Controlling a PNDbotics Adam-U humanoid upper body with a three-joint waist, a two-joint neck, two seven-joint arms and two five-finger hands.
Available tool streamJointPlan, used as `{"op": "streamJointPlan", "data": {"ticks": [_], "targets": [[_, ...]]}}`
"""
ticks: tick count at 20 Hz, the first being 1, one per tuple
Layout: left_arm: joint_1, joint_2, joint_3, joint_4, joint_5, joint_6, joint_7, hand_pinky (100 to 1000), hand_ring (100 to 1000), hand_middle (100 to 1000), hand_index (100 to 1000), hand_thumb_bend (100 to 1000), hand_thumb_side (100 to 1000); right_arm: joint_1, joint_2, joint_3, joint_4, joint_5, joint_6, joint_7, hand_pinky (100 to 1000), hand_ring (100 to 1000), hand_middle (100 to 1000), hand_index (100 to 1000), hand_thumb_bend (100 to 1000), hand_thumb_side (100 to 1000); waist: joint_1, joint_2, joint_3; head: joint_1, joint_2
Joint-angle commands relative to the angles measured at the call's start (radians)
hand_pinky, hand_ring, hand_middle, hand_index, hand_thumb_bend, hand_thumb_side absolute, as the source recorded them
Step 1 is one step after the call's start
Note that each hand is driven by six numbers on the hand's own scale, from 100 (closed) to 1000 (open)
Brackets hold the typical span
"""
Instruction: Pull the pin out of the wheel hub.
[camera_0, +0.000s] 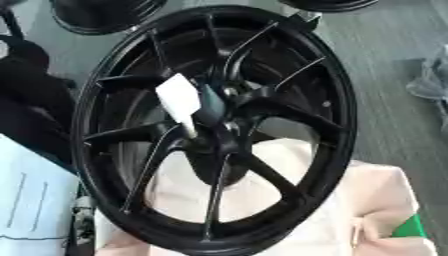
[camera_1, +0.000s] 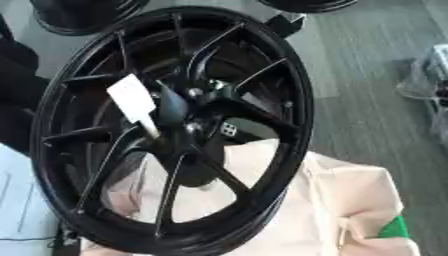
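Note:
A large black spoked wheel hub (camera_0: 210, 130) fills most of both views, tilted and leaning over a cream-coloured cover. A white pin (camera_0: 181, 101) with a broad flat head sticks out of the centre of the hub (camera_0: 219, 122), slanting up to the left; in the right eye view the white pin (camera_1: 136, 104) shows the same way. A dark teal-black piece (camera_0: 210, 100) sits right beside it at the hub centre. Neither of my hands shows in either view.
The cream cover (camera_0: 367, 200), with a green patch (camera_0: 409, 227), lies under and in front of the wheel. Other black wheels (camera_0: 101, 15) stand at the top edge. A pale sheet (camera_0: 31, 200) is at lower left, a dark mass (camera_0: 26, 100) at left, and clear plastic (camera_0: 430, 80) on the grey floor at right.

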Motion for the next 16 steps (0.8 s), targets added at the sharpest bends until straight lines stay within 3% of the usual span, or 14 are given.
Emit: {"op": "streamJointPlan", "data": {"ticks": [1, 10, 16], "targets": [[-0.032, 0.021, -0.046, -0.009, -0.027, -0.014, -0.047, 790, 796, 753, 824, 403, 718, 0.0, -0.036, -0.002, -0.009, 0.006, -0.001, 0.004, 717, 657, 616, 742, 100, 667, -0.002, -0.029, -0.002, 0.0, 0.004], [-0.094, -0.01, -0.177, -0.009, -0.089, -0.038, -0.05, 797, 803, 761, 832, 450, 728, 0.004, -0.038, 0.003, -0.008, 0.009, 0.0, 0.011, 717, 656, 615, 741, 100, 667, 0.0, -0.032, -0.004, 0.0, 0.005], [-0.114, -0.024, -0.208, -0.009, -0.102, -0.04, -0.05, 798, 804, 763, 833, 458, 725, 0.004, -0.038, 0.004, -0.007, 0.011, 0.001, 0.014, 717, 656, 615, 741, 100, 669, 0.0, -0.033, -0.003, -0.001, 0.005]]}}
